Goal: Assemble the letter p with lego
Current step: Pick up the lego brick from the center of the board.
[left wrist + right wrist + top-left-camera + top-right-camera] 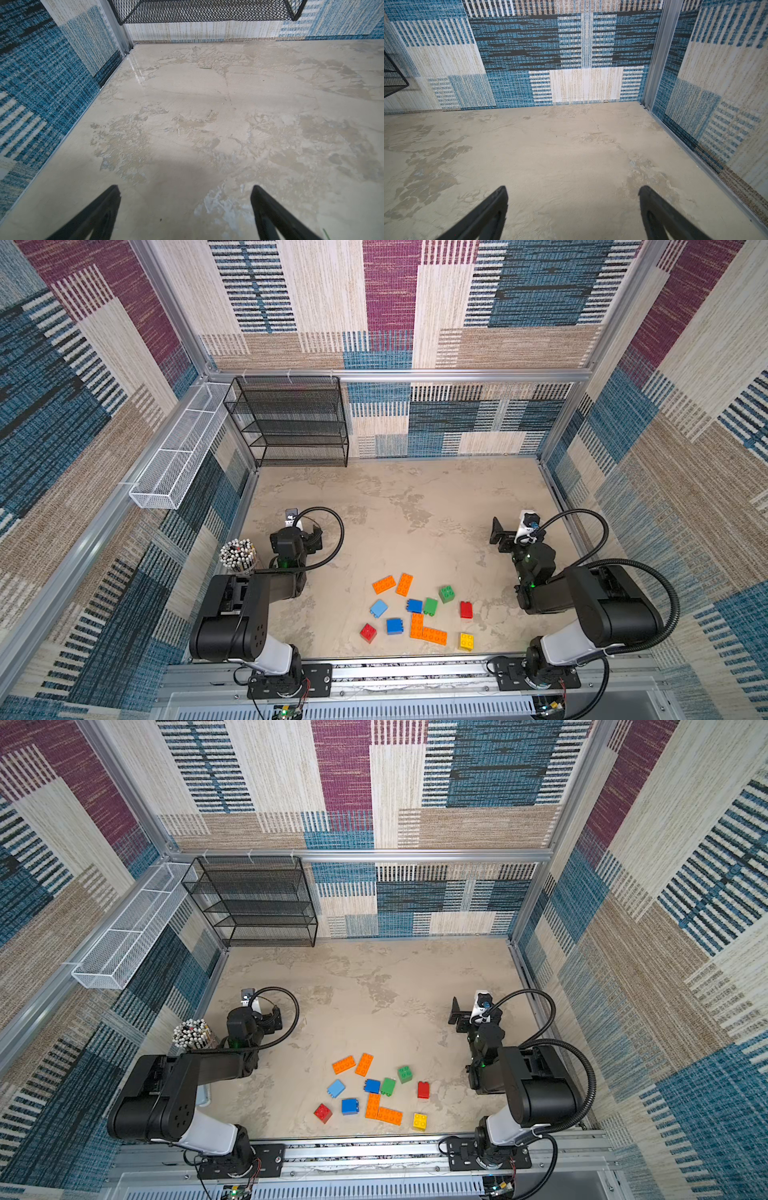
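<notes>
Looking along the wrist views, we saw the left fingers (99,214) spread fully apart, released, with nothing between them and only the beige surface (197,104) ahead. The right fingers (485,214) stood just as wide, grasping nothing and touching nothing we could see. In both top views each pair pointed toward the back wall (457,423), well apart from the lego (417,625), which lay loose on the surface near its front edge, between the left arm (232,614) and the right arm (602,605). Two orange bricks (384,584) lay side by side at the back of the cluster. In front of them a blue brick (414,605) touched a green brick (430,607), with a light blue brick (378,608) toward the left arm, and a second green brick (446,594) and a red brick (466,609) toward the right arm. Nearest the front, two more orange bricks (434,635) met in an L, flanked by a second red brick (368,632), a second blue brick (394,626) and a yellow brick (466,642). Beside the left arm, white-capped pens (237,552) stood upright in a holder (246,569). A black mesh shelf (291,423) stood in the back left corner, and a white wire basket (174,460) hung on the left wall (62,427).
</notes>
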You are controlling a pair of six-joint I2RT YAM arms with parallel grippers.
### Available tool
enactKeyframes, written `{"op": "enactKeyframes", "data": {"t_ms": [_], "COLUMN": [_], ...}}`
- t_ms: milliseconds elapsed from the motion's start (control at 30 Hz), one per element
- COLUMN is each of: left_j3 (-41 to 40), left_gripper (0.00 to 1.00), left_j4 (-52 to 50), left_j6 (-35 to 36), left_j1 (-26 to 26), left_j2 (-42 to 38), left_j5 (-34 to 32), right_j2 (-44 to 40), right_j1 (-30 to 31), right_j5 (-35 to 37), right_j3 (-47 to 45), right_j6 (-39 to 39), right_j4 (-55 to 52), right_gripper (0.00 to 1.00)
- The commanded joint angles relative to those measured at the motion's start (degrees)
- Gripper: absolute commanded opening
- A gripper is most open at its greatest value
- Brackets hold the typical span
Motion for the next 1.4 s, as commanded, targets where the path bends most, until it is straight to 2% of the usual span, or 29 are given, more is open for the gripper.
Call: {"op": "enactKeyframes", "data": {"t_ms": [0,100,167,300,400,467,533,667,733,767,933,1067,1167,1233,1367], "left_j3": [0.5,2.7,1.4,2.2,5.8,9.8,14.6,19.2,19.6,18.6,14.4,15.7,15.2,14.2,12.1], "left_gripper": [0.99,0.99,0.99,0.99,0.99,0.99,0.99,0.99,0.99,0.99,0.99,0.99,0.99,0.99,0.99], "left_j4": [-1.7,-11.6,-12.1,-17.5,-26.0,-35.7,-46.0,-59.0,-65.8,-65.5,-65.4,-71.1,-73.2,-74.3,-74.4], "left_j6": [1.9,4.8,5.8,1.9,-6.2,-17.6,-26.9,-34.9,-40.2,-37.6,-34.4,-32.9,-33.3,-34.0,-34.4], "left_j1": [-0.8,-4.6,-7.1,-11.3,-13.8,-14.0,-14.0,-14.0,-13.7,-13.6,-13.8,-16.4,-18.1,-18.4,-18.3], "left_j2": [-3.2,-10.4,-15.0,-23.4,-29.5,-32.8,-34.2,-35.6,-36.5,-37.0,-38.7,-38.4,-39.2,-40.7,-44.1], "left_j5": [5.1,2.1,-1.0,-4.9,-5.9,-6.5,-5.7,0.4,0.6,4.3,16.4,16.5,15.0,13.0,9.1], "right_j2": [-1.3,-6.2,-10.2,-19.1,-26.4,-31.5,-35.6,-42.8,-45.9,-47.1,-43.5,-39.0,-37.4,-36.5,-31.8], "right_j1": [0.1,0.2,0.2,0.2,0.2,0.2,0.2,0.1,0.2,0.2,0.2,1.3,7.9,15.5,27.1], "right_j5": [-1.2,-2.8,-2.0,-1.3,-2.2,-2.5,0.2,4.5,0.0,-3.6,-14.3,-21.0,-19.4,-14.9,-12.4], "right_j3": [0.8,2.7,3.2,4.6,8.4,12.0,15.6,19.8,18.4,17.8,22.1,25.4,26.1,26.4,26.8], "right_j6": [-0.8,-1.9,-1.6,1.7,6.7,11.4,17.9,30.7,30.2,28.7,26.0,25.7,28.1,31.7,39.7], "right_j4": [0.1,-7.6,-11.9,-20.2,-30.6,-39.2,-48.6,-64.7,-64.9,-64.9,-75.6,-84.1,-88.4,-90.6,-90.3], "right_gripper": [1.00,1.00,1.00,1.00,1.00,1.00,1.00,1.00,1.00,1.00,1.00,1.00,0.98,0.97,0.91]}}
